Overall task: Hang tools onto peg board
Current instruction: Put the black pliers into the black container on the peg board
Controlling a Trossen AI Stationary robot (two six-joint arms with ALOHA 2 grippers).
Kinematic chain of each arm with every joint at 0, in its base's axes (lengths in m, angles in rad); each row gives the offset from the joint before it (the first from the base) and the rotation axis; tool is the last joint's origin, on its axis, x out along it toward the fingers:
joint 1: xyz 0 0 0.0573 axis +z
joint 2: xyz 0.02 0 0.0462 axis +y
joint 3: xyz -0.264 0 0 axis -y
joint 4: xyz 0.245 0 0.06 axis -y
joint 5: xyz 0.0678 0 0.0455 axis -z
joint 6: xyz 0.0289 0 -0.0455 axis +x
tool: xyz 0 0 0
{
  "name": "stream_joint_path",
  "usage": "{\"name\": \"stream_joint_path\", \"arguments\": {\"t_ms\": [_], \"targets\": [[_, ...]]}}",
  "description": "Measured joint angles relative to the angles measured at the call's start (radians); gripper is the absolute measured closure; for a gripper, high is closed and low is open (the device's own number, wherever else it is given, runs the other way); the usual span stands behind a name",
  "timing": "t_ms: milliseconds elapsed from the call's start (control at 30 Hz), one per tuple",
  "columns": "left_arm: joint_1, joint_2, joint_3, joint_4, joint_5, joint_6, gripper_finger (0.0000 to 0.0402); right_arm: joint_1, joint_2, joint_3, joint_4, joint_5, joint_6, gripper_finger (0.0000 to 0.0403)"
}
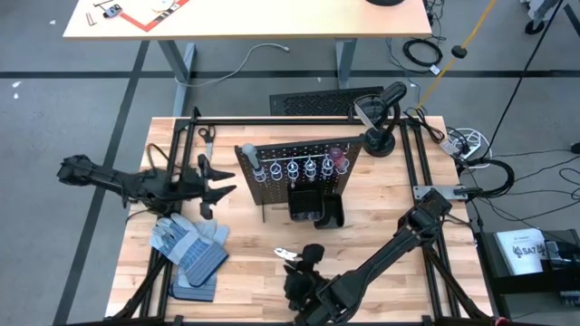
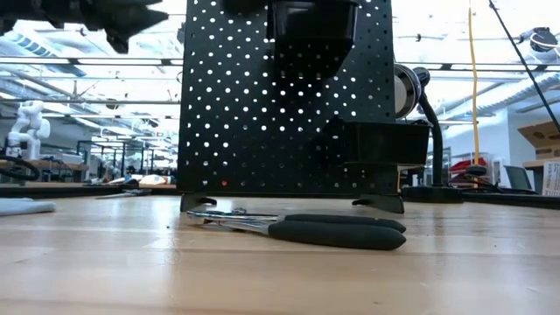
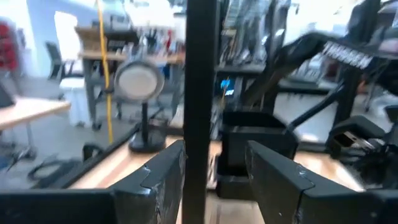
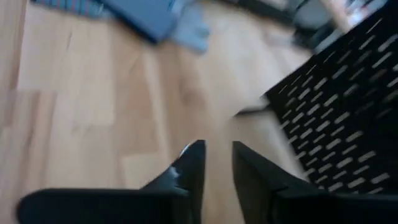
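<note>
Hanging is part done: tools seemingly sit in the peg board (image 1: 299, 167) rings, while pliers (image 1: 288, 255) lie loose at its six o'clock, beside the empty, slightly parted right gripper (image 1: 308, 256).

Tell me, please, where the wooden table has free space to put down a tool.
Bare wood lies right of the upright black perforated peg board, toward the round-based black lamp. It is crowded near the blue-grey work gloves, the left gripper and the right gripper.
</note>
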Motion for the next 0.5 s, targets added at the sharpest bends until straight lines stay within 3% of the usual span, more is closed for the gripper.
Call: {"name": "stream_joint_path", "arguments": {"t_ms": [167,367,500], "targets": [[0.000,-0.070,0.000,0.078,0.041,0.064,0.0226,0.010,0.000,0.156,-0.066,0.118,-0.162,0.0397],[0.000,-0.106,0.056,0.118,0.091,0.133,0.0226,0.018,0.000,0.342,-0.074,0.284,-0.411,0.0401],[0.000,-0.101,0.119,0.120,0.142,0.146,0.0226,0.019,-0.060,0.323,0.044,0.381,-0.567,0.0400]]}}
